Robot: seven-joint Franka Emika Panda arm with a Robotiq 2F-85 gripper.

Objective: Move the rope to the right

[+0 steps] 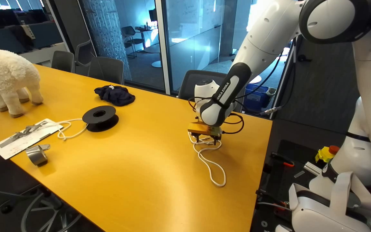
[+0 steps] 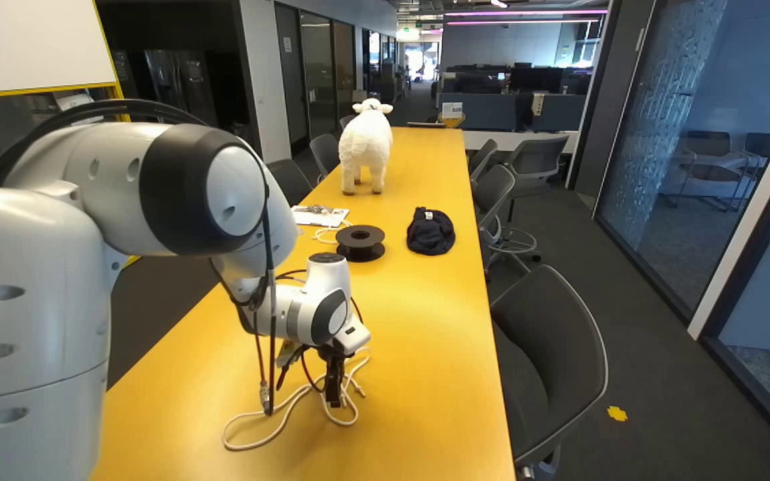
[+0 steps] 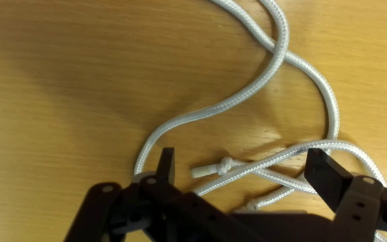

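The rope is a pale whitish cord (image 1: 225, 177) lying in loose loops on the yellow-orange table, also seen in an exterior view (image 2: 259, 443). In the wrist view the rope (image 3: 278, 53) crosses itself, with a knotted end and a plain end lying between the fingers. My gripper (image 1: 206, 141) points down over the rope's looped end. In the wrist view the gripper (image 3: 242, 158) is open, its black fingers wide apart with rope strands between them. The right finger overlaps a strand in the picture; I cannot tell whether they touch. Part of the rope is hidden behind the gripper.
A black spool (image 1: 99, 115) and a dark cloth (image 1: 116, 95) lie farther along the table. A flat white device (image 1: 24, 138) with a white cable, a silver tape roll (image 1: 37, 155) and a toy sheep (image 1: 8, 77) are beyond. Chairs (image 2: 552, 354) line one side.
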